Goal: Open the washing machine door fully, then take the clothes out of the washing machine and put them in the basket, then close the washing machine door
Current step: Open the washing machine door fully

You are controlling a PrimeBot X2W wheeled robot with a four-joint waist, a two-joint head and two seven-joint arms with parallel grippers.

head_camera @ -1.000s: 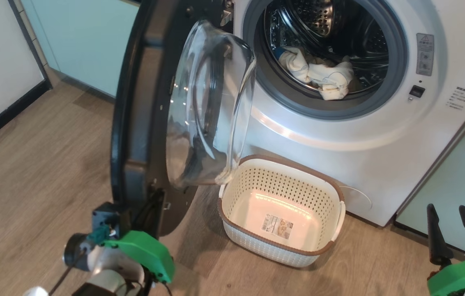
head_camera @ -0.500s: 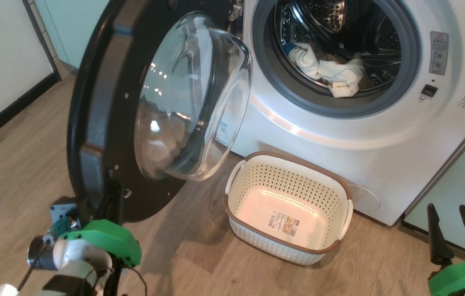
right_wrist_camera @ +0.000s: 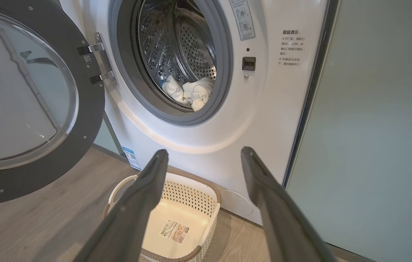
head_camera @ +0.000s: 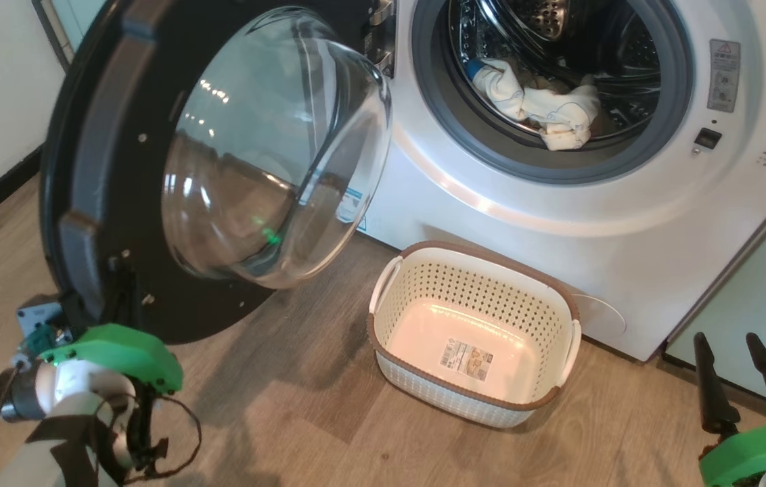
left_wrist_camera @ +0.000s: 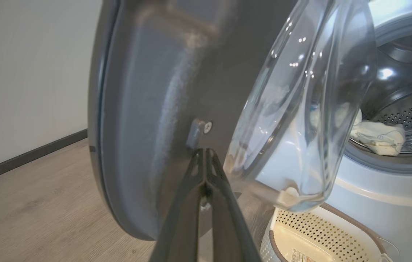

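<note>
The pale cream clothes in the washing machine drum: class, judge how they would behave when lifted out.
The soft cream-yellow fabric clothes lie crumpled and folded over themselves, so they probably flop and drape. The heap looks small inside the perforated steel drum, so likely light. Tangled pieces may drag together.

Just ahead of the left pincer [left_wrist_camera: 203, 153], whose fingers look like matt dark plastic, we find the washing machine door [head_camera: 85, 176]: a dull grey-black plastic inner ring around clear, glossy, bulging glass flecked with highlights. Beyond the right pincer [right_wrist_camera: 204, 151], the washing machine [right_wrist_camera: 264, 109] has a smooth white front with a soft sheen, a matt grey rubber seal [right_wrist_camera: 225, 72] and a shiny perforated steel drum [right_wrist_camera: 191, 47]. The clothes [right_wrist_camera: 187, 94] inside are soft, crumpled cream cloth. Below that pincer's tips, the basket [right_wrist_camera: 191, 196] is smooth cream plastic with a brown woven-look rim and a paper sticker [right_wrist_camera: 174, 230]. The floor [head_camera: 288, 419] shows matt wood grain.
</note>
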